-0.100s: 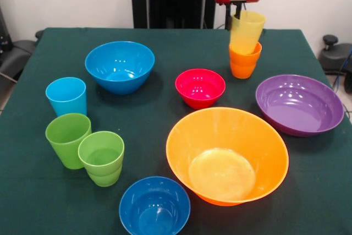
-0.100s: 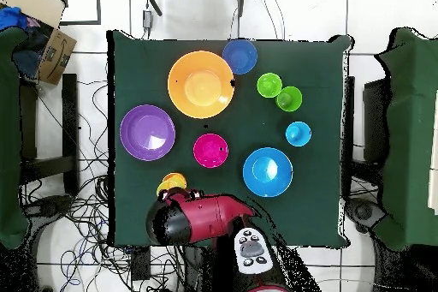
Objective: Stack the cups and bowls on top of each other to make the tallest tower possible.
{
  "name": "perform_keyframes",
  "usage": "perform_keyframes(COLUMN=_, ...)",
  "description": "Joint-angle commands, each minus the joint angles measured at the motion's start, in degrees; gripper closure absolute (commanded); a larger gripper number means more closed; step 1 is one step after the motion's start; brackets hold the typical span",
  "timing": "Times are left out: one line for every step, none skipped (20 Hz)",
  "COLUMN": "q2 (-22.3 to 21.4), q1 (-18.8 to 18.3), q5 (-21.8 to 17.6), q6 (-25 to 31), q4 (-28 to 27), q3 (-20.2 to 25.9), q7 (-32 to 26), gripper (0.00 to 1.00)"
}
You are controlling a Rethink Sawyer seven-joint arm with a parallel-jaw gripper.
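**A:** Where is the claw (image 1: 240,12)?

**B:** Above the far edge of the desk (image 1: 165,53), toward the far right corner as the front view shows it. The red head of the arm (image 2: 201,218) hangs there, and the yellow cup (image 1: 247,31) sits tilted right under it, its bottom tucked into the orange cup (image 1: 245,60).

**A:** Is it holding the yellow cup?

**B:** Yes. The cup's rim reaches up to the claw, and the fingers are closed on it.

**A:** And the rest of the cups?

**B:** All by the left edge in the front view. The light blue cup (image 1: 66,96) stands farthest back, a plain green cup (image 1: 67,139) in front of it, and the stepped green cup (image 1: 102,157) touching that one's right side.

**A:** The bowls?

**B:** One blue bowl (image 1: 120,66) toward the far left, the small red bowl (image 1: 200,87) near the middle, the purple bowl (image 1: 299,104) by the right edge. The large orange bowl (image 1: 226,154) is toward the near edge, and a second blue bowl (image 1: 154,206) sits at that edge, just beside it on the left.

**A:** Anything stacked besides the two cups?

**B:** No, every bowl stands alone, open side up.
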Motion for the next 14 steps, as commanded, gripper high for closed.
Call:
perform_keyframes(q2=4.1, q1=0.0, q5=-1.0, q6=-3.9, q4=-0.9, q3=5.0, q7=5.4, gripper=1.00)
perform_keyframes(q2=4.1, q1=-0.1, q5=-1.0, q6=-4.1, q4=-0.9, q3=5.1, q7=5.5, gripper=1.00)
perform_keyframes(q2=4.2, q1=-0.2, q5=-1.0, q6=-4.3, q4=-0.8, q3=5.2, q7=5.5, gripper=1.00)
perform_keyframes(q2=4.3, q1=-0.6, q5=-0.9, q6=-4.6, q4=-0.7, q3=5.6, q7=5.4, gripper=1.00)
perform_keyframes(q2=4.4, q1=-0.6, q5=-0.8, q6=-4.5, q4=-0.6, q3=5.6, q7=5.5, gripper=1.00)
perform_keyframes(q2=4.4, q1=-0.6, q5=-0.5, q6=-4.2, q4=-0.6, q3=5.6, q7=5.7, gripper=1.00)
perform_keyframes(q2=4.5, q1=-0.5, q5=-0.2, q6=-4.0, q4=-0.5, q3=5.5, q7=5.8, gripper=1.00)
perform_keyframes(q2=4.5, q1=-0.5, q5=0.0, q6=-3.4, q4=-0.6, q3=5.5, q7=5.7, gripper=1.00)
perform_keyframes(q2=4.6, q1=-0.4, q5=-0.1, q6=-2.8, q4=-0.7, q3=5.4, q7=5.4, gripper=1.00)
perform_keyframes(q2=4.6, q1=-0.2, q5=-0.2, q6=-2.3, q4=-0.8, q3=5.2, q7=5.2, gripper=1.00)
perform_keyframes(q2=4.7, q1=0.0, q5=-0.2, q6=-1.7, q4=-0.9, q3=4.9, q7=5.1, gripper=1.00)
perform_keyframes(q2=4.7, q1=0.2, q5=-0.2, q6=-1.1, q4=-1.0, q3=4.6, q7=5.0, gripper=1.00)
perform_keyframes(q2=4.7, q1=0.7, q5=-0.2, q6=-0.1, q4=-1.2, q3=4.0, q7=4.8, gripper=1.00)
perform_keyframes(q2=4.8, q1=1.1, q5=-0.3, q6=0.9, q4=-1.6, q3=3.4, q7=4.4, gripper=1.00)
